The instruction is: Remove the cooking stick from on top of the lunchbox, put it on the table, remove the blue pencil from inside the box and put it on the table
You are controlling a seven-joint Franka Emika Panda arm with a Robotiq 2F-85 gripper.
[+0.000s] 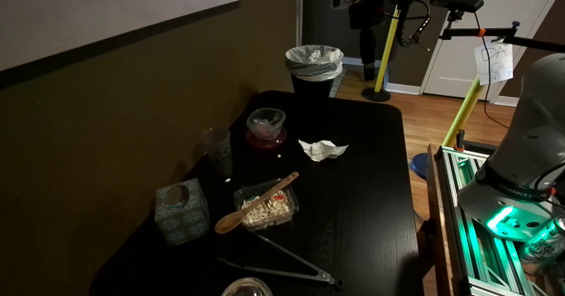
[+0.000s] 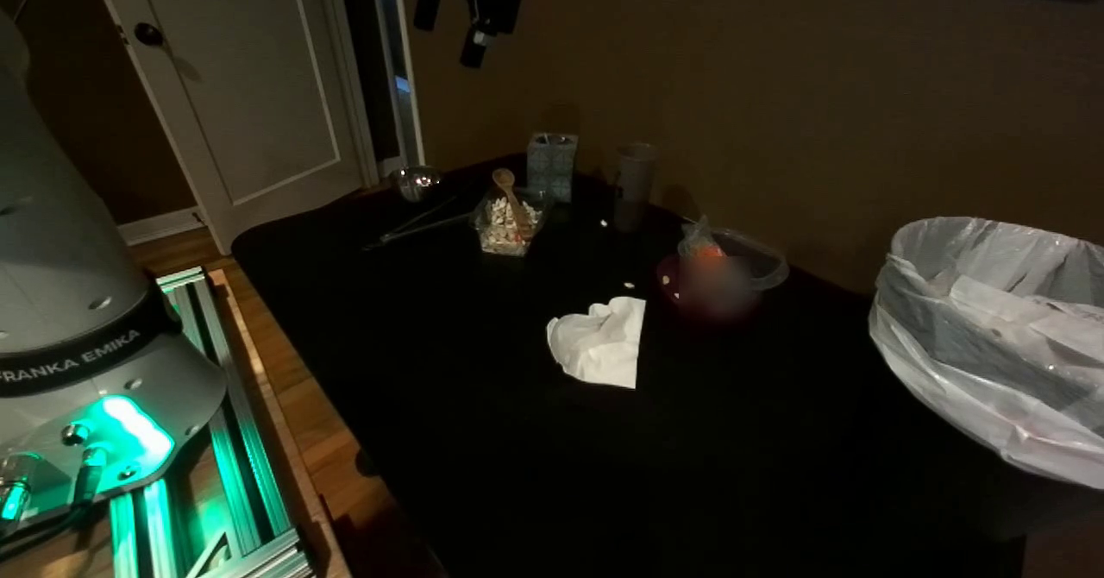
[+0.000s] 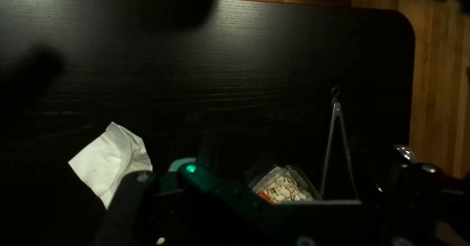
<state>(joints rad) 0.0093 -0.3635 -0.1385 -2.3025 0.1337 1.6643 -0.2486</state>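
The cooking stick, a wooden spoon (image 1: 265,197) (image 2: 514,204), lies diagonally across the clear lunchbox (image 1: 273,222) (image 2: 504,248), both ends past its rim. The lunchbox holds pale flakes and a red piece. It also shows in the wrist view (image 3: 269,177), partly covered by my gripper. The grey-green box (image 1: 183,221) (image 2: 552,168) stands beside it near the wall. A thin blue strip shows in its top opening; I cannot tell if it is the pencil. My gripper (image 1: 368,62) (image 2: 450,39) is high above the black table (image 1: 362,176), fingers apart, empty.
Metal tongs (image 1: 287,271) (image 3: 330,139) lie spread beside the lunchbox. A tall cup (image 1: 218,150), a clear bowl (image 1: 266,121) on a red lid and a crumpled napkin (image 1: 322,150) (image 2: 599,345) (image 3: 114,158) are on the table. A bin (image 2: 992,328) stands at one end.
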